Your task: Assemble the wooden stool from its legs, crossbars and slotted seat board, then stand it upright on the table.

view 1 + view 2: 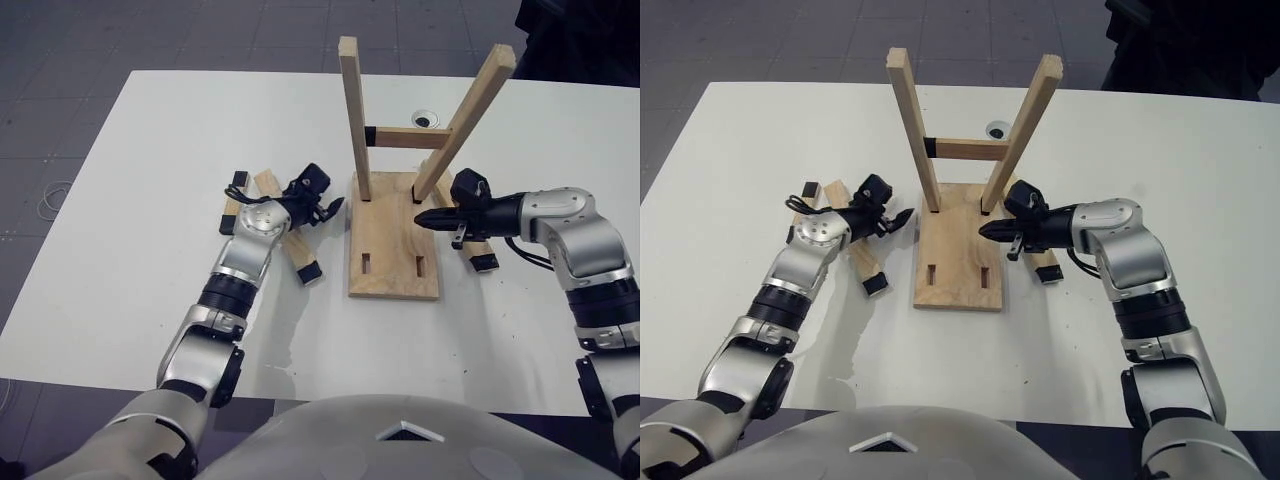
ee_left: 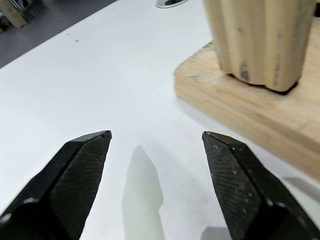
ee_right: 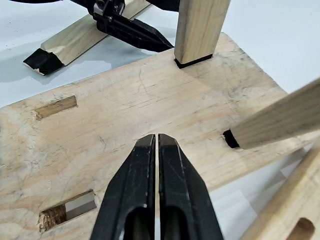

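The slotted seat board (image 1: 393, 262) lies flat mid-table. Two legs stand in its far slots, the left leg (image 1: 355, 110) and the right leg (image 1: 468, 115), joined by a crossbar (image 1: 412, 137). The two near slots (image 3: 56, 106) are empty. My left gripper (image 1: 335, 207) is open just left of the board, near the left leg's foot (image 2: 260, 45), with nothing between its fingers (image 2: 85, 170). My right gripper (image 3: 158, 136) is shut and empty, its tips over the board's right side beside the right leg's base (image 1: 428, 190).
Loose wooden pieces with black ends (image 1: 300, 255) lie left of the board under my left arm; another (image 1: 480, 252) lies right of it below my right gripper. A round cable hole (image 1: 427, 119) sits in the white table (image 1: 150, 150) behind the stool.
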Controlling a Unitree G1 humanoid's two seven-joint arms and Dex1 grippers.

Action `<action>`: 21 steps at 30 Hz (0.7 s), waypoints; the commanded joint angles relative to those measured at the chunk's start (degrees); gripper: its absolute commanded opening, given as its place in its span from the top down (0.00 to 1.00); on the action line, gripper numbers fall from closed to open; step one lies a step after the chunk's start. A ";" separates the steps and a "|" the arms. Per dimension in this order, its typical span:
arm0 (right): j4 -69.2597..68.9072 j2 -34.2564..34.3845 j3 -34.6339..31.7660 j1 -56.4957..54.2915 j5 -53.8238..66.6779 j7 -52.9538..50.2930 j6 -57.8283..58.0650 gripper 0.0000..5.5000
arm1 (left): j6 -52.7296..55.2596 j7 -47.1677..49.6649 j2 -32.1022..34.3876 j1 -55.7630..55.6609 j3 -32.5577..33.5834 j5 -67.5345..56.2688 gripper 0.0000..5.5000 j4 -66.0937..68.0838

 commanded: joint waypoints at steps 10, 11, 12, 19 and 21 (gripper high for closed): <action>-3.09 0.17 -2.11 1.38 1.78 -4.62 2.31 0.98 | 20.43 1.98 -0.06 -33.38 23.80 -30.22 0.39 -9.76; -3.16 0.24 -1.92 1.51 1.74 -4.86 2.11 0.98 | 21.83 2.35 -0.55 -36.18 24.06 -31.09 0.39 -7.53; -3.37 0.29 -1.89 1.75 1.70 -5.21 2.03 0.98 | 23.00 2.40 -0.85 -38.75 23.96 -31.45 0.39 -5.08; -4.70 0.59 -1.99 3.17 1.90 -6.85 1.90 0.98 | 23.29 -1.57 -4.18 -47.60 20.36 -30.11 0.39 9.67; -5.01 0.65 -1.86 3.38 1.94 -7.00 1.86 0.98 | 22.30 -2.49 -4.92 -48.16 19.41 -29.18 0.39 12.39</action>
